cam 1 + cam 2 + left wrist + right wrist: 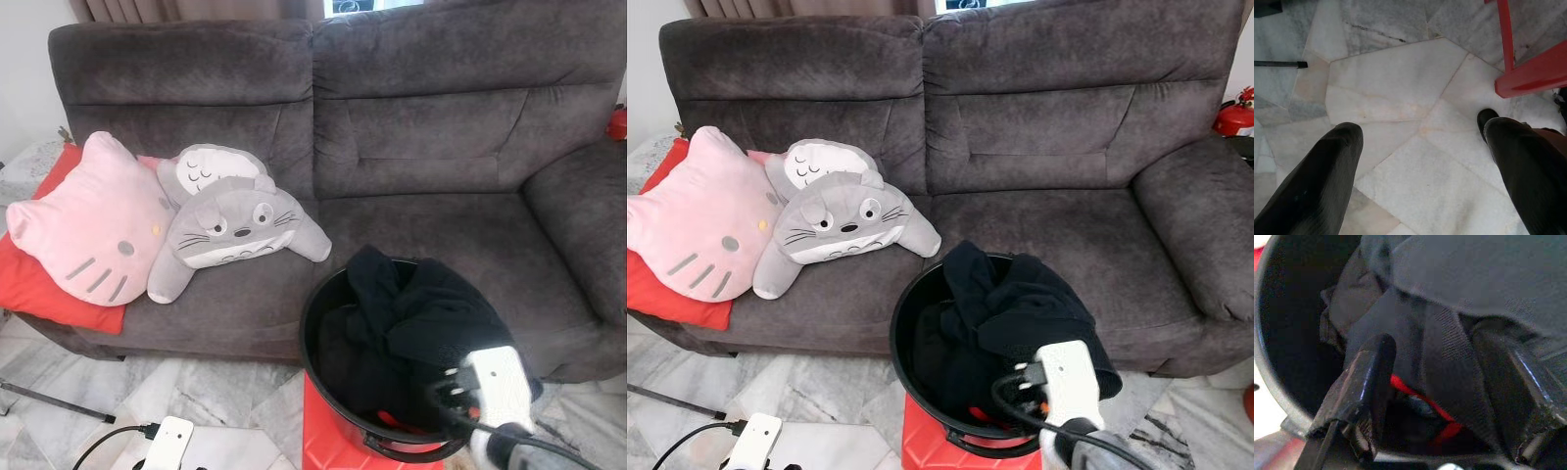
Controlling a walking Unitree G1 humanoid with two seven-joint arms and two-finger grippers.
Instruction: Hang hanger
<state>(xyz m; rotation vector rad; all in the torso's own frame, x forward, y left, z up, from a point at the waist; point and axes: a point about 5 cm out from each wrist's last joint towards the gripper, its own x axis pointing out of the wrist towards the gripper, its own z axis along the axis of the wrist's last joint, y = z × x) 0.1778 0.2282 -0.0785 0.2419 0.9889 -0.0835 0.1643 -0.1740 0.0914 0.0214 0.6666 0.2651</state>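
Note:
A black bucket (315,304) stands on a red stool (321,431) in front of the sofa, stuffed with black clothes (431,313). Deep among the clothes lies a thin red hanger part (1413,390). My right gripper (1432,342) reaches into the bucket from the near right, open, its fingers (1369,377) straddling a fold of black cloth above the red piece. Its white wrist box (498,384) hangs over the bucket's near rim. My left gripper (1420,126) is open, low over the marble floor beside the red stool's leg (1528,73), holding nothing.
A dark grey sofa (431,166) fills the back, with a pink cat cushion (88,225), a grey plush (230,230) and a red cushion (29,284) on its left seat. A thin black rod (54,401) lies on the floor at left. A red object (1236,116) sits past the right armrest.

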